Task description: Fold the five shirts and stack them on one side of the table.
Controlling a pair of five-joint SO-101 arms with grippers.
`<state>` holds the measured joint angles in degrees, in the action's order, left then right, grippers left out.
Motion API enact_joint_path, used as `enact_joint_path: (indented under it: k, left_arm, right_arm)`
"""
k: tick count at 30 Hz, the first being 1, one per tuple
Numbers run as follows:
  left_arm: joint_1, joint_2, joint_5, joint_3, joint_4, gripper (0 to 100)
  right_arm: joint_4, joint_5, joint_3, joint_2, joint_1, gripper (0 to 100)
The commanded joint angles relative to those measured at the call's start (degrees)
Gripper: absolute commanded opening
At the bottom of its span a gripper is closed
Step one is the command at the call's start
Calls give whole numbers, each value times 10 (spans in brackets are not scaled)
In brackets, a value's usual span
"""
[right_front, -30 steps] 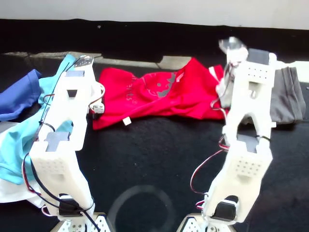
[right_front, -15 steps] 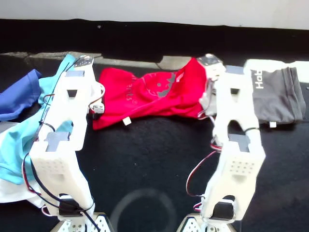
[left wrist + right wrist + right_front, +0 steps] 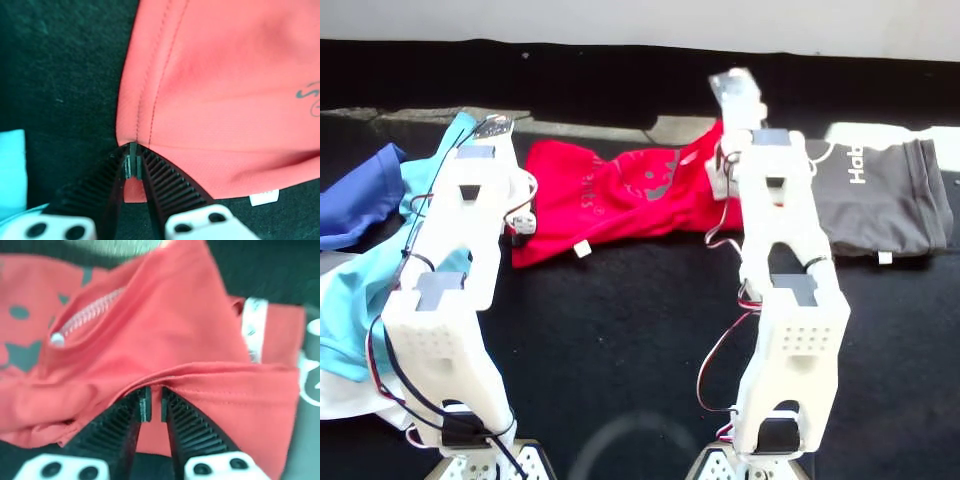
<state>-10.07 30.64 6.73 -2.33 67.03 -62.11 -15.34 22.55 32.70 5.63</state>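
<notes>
A red shirt point(image 3: 620, 195) lies crumpled across the middle of the black table. My left gripper point(image 3: 131, 161) is shut on its hem at the corner near the left arm point(image 3: 470, 220). My right gripper point(image 3: 151, 404) is shut on a raised fold of the red shirt point(image 3: 150, 335), at the end under the right arm point(image 3: 775, 210). A folded grey shirt point(image 3: 890, 195) lies flat at the far right. A blue shirt point(image 3: 360, 195), a cyan shirt point(image 3: 355, 290) and a white shirt point(image 3: 340, 400) are heaped at the left edge.
Bare black tabletop point(image 3: 630, 330) spreads between the two arms toward the front. A pale strip point(image 3: 590, 128) runs along the back behind the red shirt. A cyan corner point(image 3: 12, 170) shows beside the left gripper.
The right arm has swung left from over the grey shirt toward the middle, drawing the red shirt's right end with it and uncovering the grey shirt. The left arm has stayed still.
</notes>
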Motion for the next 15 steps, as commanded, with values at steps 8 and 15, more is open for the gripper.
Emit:
enact_joint_path:
  k: [8, 15]
  left_arm:
    - [-15, 12, -3, -13, 4, 10]
    - [-15, 12, -3, -12, 4, 10]
  right_arm:
    - [-171, 4, 150, -4, -19, 206]
    - [-170, -89, 154, 3, -74, 206]
